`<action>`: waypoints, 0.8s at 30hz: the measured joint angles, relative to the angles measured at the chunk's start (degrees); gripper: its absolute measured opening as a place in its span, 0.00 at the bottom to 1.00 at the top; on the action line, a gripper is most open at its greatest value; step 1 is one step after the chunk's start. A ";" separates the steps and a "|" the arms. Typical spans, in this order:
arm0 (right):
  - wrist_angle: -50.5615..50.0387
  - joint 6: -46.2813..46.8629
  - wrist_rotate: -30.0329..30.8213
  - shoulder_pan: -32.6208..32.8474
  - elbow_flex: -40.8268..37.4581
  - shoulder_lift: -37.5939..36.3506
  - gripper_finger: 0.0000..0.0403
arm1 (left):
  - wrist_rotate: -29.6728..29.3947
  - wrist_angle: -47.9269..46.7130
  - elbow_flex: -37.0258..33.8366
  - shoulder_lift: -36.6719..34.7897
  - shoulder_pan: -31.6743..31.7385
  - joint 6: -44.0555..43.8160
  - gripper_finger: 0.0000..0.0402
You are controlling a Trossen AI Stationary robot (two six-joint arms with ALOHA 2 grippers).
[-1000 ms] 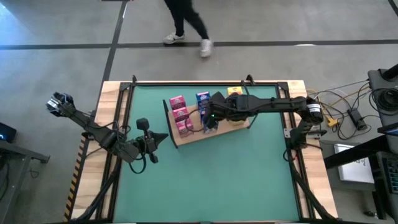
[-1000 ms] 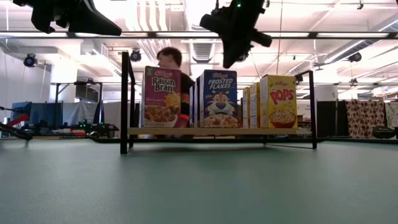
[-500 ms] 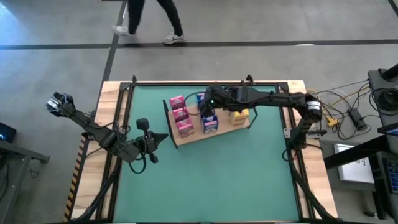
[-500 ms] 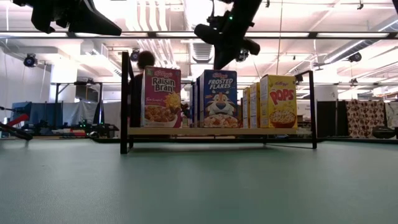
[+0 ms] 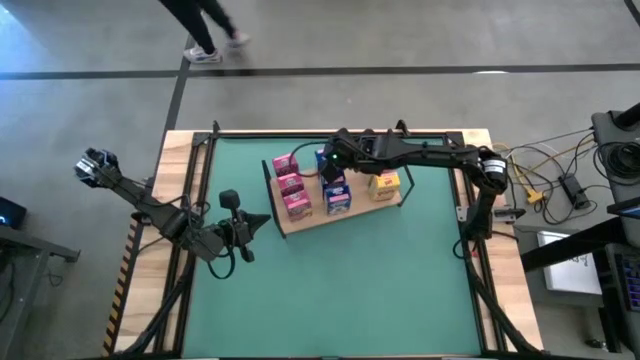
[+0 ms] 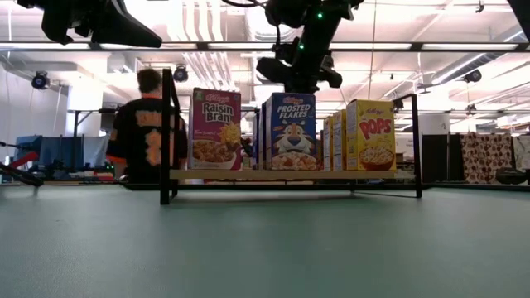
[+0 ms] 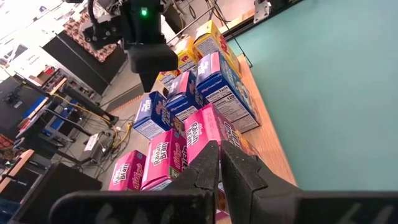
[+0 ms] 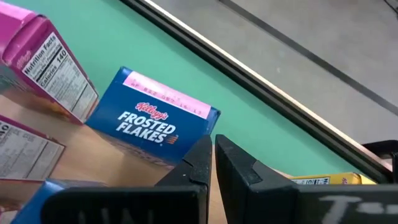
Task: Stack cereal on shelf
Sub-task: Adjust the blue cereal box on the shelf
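High view showed the green worktop (image 5: pixel 330 290) carrying the wooden shelf (image 5: pixel 300 222) toward its far side, with pink, blue and yellow cereal boxes (image 5: pixel 338 200) standing on it in three rows. Above the blue row's far end hovered the right gripper (image 5: pixel 327 161), its jaws pressed together and holding nothing. Off the shelf's near-left corner hung the left gripper (image 5: pixel 262 220), jaws also pressed together.

A green table mat (image 5: pixel 330 280) covers a light wooden tabletop (image 5: pixel 505 270). At eleven o'clock beyond it, a person in dark clothes (image 6: pixel 145 136) walks across grey floor (image 5: pixel 420 40). Cables (image 5: pixel 545 175) lie at three o'clock.
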 joint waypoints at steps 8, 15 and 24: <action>0.10 3.31 -3.00 0.03 0.07 -0.12 0.03 | 0.01 0.00 0.00 0.00 0.00 0.00 0.00; -0.05 5.91 -4.93 0.84 0.08 -0.21 0.03 | -0.01 0.02 0.00 0.00 0.01 0.00 0.00; 3.89 4.79 -1.90 1.03 0.14 -0.95 0.03 | 0.01 0.02 0.00 0.00 0.00 -0.01 0.00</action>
